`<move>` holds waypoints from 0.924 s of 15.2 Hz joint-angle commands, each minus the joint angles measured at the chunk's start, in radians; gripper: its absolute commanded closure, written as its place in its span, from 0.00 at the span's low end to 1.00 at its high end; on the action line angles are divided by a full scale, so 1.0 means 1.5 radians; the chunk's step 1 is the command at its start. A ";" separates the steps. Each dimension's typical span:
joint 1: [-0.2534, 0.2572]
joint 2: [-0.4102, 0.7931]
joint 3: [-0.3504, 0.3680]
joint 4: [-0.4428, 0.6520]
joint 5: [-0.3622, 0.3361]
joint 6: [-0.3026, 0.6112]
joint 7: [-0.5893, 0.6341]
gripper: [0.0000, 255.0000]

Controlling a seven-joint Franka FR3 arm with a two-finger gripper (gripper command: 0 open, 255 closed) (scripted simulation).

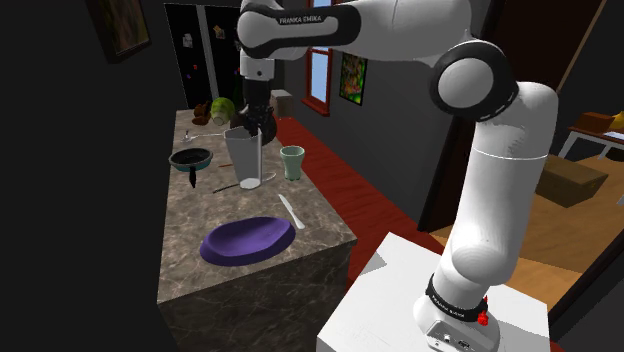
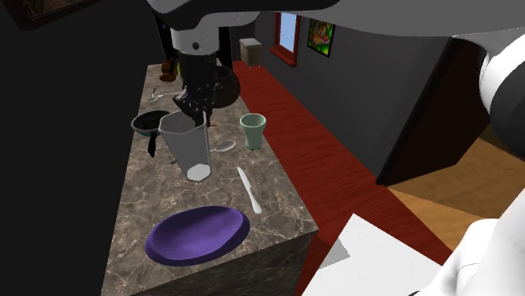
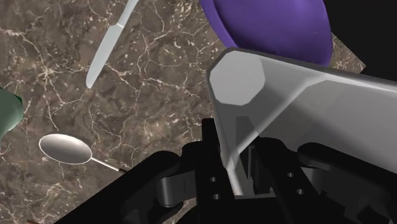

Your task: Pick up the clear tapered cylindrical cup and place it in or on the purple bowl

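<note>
The pale grey, see-through tapered cup [image 1: 243, 158] [image 2: 188, 145] [image 3: 286, 95] hangs tilted over the middle of the marble counter. Its narrow base points down towards the counter. My black gripper [image 1: 250, 125] [image 2: 192, 113] [image 3: 234, 172] comes from above and is shut on the cup's rim wall, one finger inside and one outside. The purple bowl [image 1: 248, 240] [image 2: 198, 234] [image 3: 273, 25] lies shallow and empty near the counter's front end. It is a short way from the cup's base.
A pale green cup [image 1: 292, 161] [image 2: 253, 130] stands beside the held cup. A knife [image 1: 291, 211] [image 2: 249, 189] [image 3: 111, 41] lies between it and the bowl. A spoon [image 2: 223, 145] [image 3: 65, 148] lies near the cup. A black pan [image 1: 190, 158] [image 2: 147, 124] sits behind.
</note>
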 commanded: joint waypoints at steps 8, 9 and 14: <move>0.051 -0.114 0.045 -0.088 0.004 -0.015 0.098 1.00; 0.051 -0.115 0.045 -0.099 0.004 -0.005 0.097 1.00; 0.051 -0.122 0.045 -0.151 0.006 0.040 0.092 1.00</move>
